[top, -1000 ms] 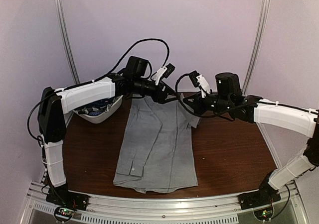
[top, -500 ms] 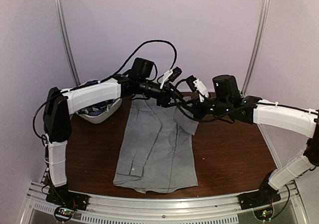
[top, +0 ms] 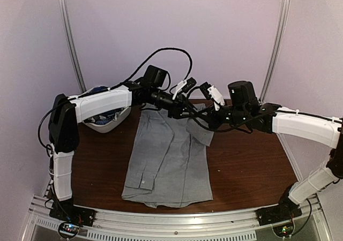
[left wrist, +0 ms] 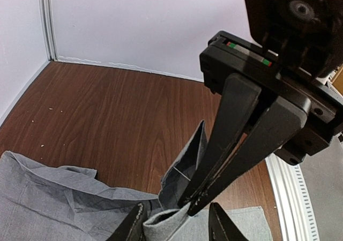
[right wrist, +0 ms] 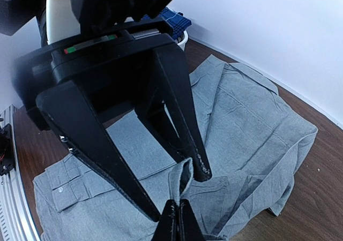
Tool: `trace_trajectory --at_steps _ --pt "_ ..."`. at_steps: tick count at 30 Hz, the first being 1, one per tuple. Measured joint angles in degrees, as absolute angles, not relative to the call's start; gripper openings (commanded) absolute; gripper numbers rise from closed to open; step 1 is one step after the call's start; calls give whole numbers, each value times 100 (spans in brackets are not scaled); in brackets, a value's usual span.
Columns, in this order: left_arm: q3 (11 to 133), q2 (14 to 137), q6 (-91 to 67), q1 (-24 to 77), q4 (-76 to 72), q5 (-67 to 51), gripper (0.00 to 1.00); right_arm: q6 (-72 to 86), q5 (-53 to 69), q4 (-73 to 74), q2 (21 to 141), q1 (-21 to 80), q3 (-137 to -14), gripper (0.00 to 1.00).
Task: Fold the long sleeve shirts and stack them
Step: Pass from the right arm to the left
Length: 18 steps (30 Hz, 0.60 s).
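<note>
The plain grey long sleeve shirt (top: 169, 155) lies spread on the brown table, collar end at the back. My right gripper (top: 200, 119) is shut on a raised fold of its upper right edge (right wrist: 184, 179); its own tips (right wrist: 177, 211) pinch the cloth. My left gripper (top: 187, 112) reaches across from the left and is open, its two fingers (right wrist: 198, 163) straddling that same fold. In the left wrist view the fold (left wrist: 166, 222) stands between my open left gripper (left wrist: 177, 222), with the shut right gripper (left wrist: 192, 202) just above it. A dark blue plaid shirt (right wrist: 176, 22) lies in the basket.
A white oval basket (top: 110, 124) stands at the back left of the table, under the left arm. Bare wood (top: 252, 166) shows right of the shirt and behind it (left wrist: 107, 107). A metal rail (top: 171, 219) runs along the near edge.
My left gripper has moved right and down to the right gripper and now straddles the held fold. The right gripper has barely moved, still holding the cloth.
</note>
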State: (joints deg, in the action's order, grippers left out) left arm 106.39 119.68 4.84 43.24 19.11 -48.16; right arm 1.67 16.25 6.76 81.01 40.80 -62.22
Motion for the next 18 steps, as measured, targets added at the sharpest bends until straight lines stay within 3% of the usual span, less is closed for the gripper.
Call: trace_trajectory --at_steps 7,10,18 --pt "10641 11970 486 4324 2001 -4849 1 169 1496 676 8101 4080 -6228 0" --pt "10641 11970 460 4324 2045 -4840 0 172 1433 703 8101 4075 -6230 6" --pt "10606 11968 -152 4333 1839 -4093 0 471 832 626 8077 4080 -6233 62"
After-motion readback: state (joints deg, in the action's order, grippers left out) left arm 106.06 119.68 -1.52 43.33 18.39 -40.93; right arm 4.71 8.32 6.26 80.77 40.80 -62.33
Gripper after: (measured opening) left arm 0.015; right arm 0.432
